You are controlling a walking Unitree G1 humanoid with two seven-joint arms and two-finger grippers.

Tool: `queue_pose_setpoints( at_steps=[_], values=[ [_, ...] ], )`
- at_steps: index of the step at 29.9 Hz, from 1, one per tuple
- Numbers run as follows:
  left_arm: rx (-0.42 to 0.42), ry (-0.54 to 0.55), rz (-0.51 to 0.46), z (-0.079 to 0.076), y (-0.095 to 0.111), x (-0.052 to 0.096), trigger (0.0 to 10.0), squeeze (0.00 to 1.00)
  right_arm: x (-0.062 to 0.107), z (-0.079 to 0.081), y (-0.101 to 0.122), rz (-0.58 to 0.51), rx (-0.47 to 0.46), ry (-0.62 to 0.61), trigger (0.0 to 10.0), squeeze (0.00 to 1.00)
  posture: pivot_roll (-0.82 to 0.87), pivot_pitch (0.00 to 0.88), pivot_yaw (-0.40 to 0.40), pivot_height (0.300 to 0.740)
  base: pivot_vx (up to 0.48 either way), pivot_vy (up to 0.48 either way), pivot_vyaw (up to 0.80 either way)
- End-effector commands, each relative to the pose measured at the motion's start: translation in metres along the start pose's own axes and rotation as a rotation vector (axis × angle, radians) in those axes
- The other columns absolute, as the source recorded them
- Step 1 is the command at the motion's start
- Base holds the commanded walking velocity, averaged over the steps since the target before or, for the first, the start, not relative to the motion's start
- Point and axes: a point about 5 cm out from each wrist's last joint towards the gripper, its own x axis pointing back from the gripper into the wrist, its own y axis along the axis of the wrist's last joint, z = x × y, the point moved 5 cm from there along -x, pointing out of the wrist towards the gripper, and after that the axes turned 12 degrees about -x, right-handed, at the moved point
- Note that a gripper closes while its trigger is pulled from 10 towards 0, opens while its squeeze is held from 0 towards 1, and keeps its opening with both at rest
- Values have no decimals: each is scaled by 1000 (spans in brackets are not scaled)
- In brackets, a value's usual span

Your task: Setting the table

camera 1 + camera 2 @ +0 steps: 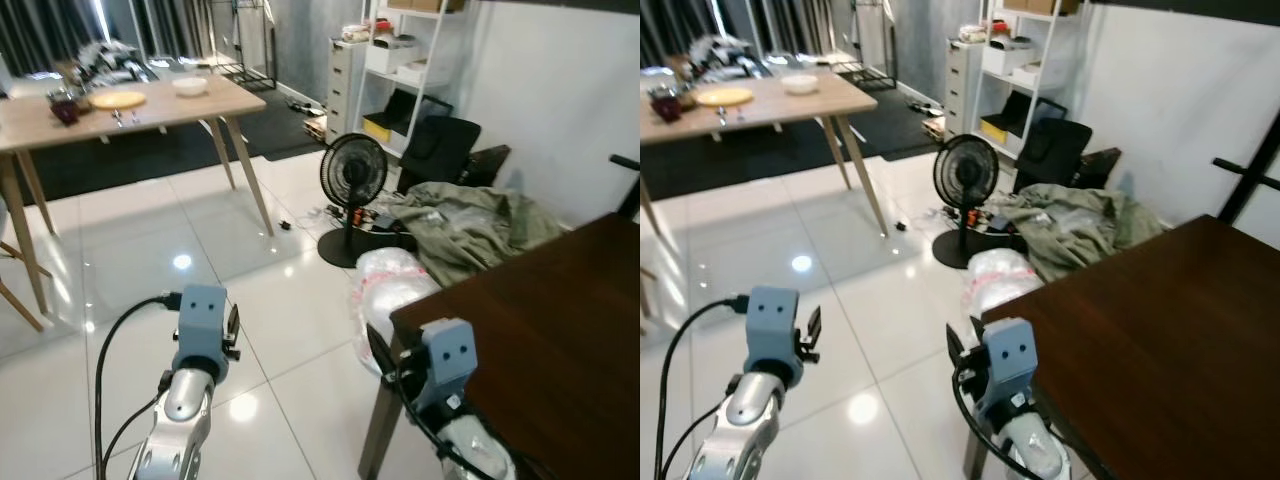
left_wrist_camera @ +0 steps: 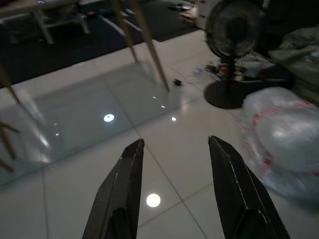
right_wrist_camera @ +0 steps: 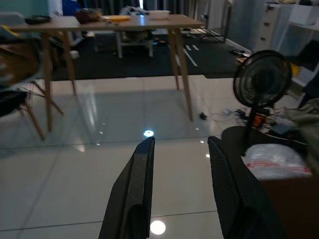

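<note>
Glossy white tiles, dark wood table w/ square edge; left gripper & right gripper both spread wide, empty.

Head cameras look down across the floor; both wrist cameras face the fan and wooden table.

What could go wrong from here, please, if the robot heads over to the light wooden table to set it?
The black floor fan and the loose cables by its base sit on the tiles near the path; a foot could catch them. The plastic bags lie close beside the dark table, where the right claw hangs open near the corner and could knock it in a turn. The glossy floor may be slippery.
</note>
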Motion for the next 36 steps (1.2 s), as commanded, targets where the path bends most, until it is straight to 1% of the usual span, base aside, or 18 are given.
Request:
queue_pose_setpoints(
  at_steps=[1, 6, 20, 26, 27, 29, 32, 34, 35, 36],
  values=[
    [-13, 18, 19, 7, -8, 2, 10000, 0, -1, 7, -3, 3, -2, 20, 10000, 0, 10, 3, 74, 740, 469, 0, 0],
    [-17, 22, 16, 7, -7, 2, 10000, 0, -2, 9, -4, 4, -4, 32, 10000, 0, 10, 3, 74, 740, 469, 0, 0],
    [-20, 25, 15, 8, -8, 3, 10000, 0, -5, 15, -4, 0, -9, 51, 10000, 0, 25, 6, 70, 740, 469, 0, 591],
    [-20, 27, 17, 8, -8, 4, 10000, 0, -7, 12, -6, 3, -17, 40, 10000, 0, 31, 6, 67, 740, 469, 0, 0],
    [-18, 25, 21, 8, -9, 4, 10000, 0, -7, 9, -7, 7, -17, 18, 10000, 0, 37, 7, 64, 740, 469, 0, 0],
    [-16, 24, 24, 8, -10, 4, 10000, 0, -7, 6, -9, 10, -16, 3, 10000, 0, 37, 7, 64, 740, 469, 0, 0],
    [-5, -4, 47, 4, -17, 7, 10000, 0, -6, -21, -19, 44, -3, -145, 10000, 0, 50, 9, 56, 740, 469, 0, 0],
    [-4, -83, 60, -7, -23, 11, 10000, 0, -2, -46, -28, 70, -10, -270, 10000, 0, 63, 10, 49, 740, 469, 0, 0],
    [-4, -83, 60, -7, -23, 11, 10000, 0, -2, -46, -28, 70, -10, -270, 10000, 0, 63, 10, 49, 740, 469, 0, 0],
    [-4, -120, 62, -12, -25, 13, 10000, 0, 0, -54, -30, 79, -5, -311, 10000, 0, 67, 10, 47, 740, 469, 0, 0]
  ],
)
